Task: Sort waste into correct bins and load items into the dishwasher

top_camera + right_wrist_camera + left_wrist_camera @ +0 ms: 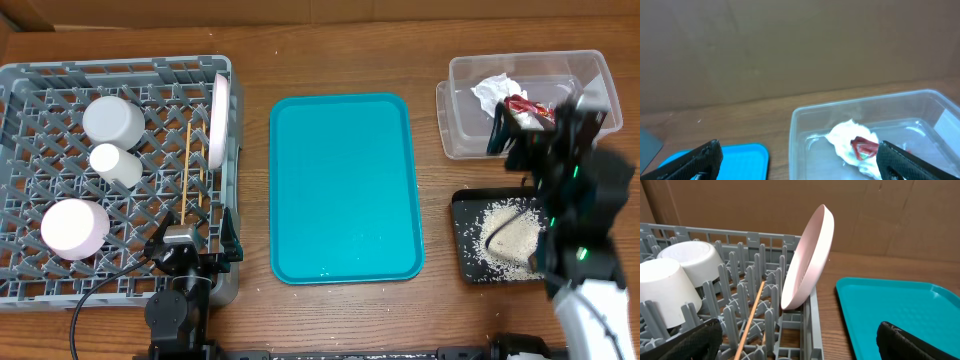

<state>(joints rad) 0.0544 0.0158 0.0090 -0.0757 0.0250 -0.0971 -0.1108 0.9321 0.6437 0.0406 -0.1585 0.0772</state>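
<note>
Hands hang wide open and empty, left hand [192, 240] left of the teal tray [345, 190], right hand [543, 124] right of it.

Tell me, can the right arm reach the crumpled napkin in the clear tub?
Probably yes: the right gripper hangs open over the clear tub; the napkin lies uncovered, with only a red wrapper on it.

The wooden table [330, 50] bears four things. The grey dish rack [60, 72] sits just ahead of the left gripper [195, 240]. The teal tray [345, 190] lies between both grippers. The clear tub [458, 140] lies just ahead of and below the right gripper [545, 120], and the black tray [466, 215] lies behind it.
</note>
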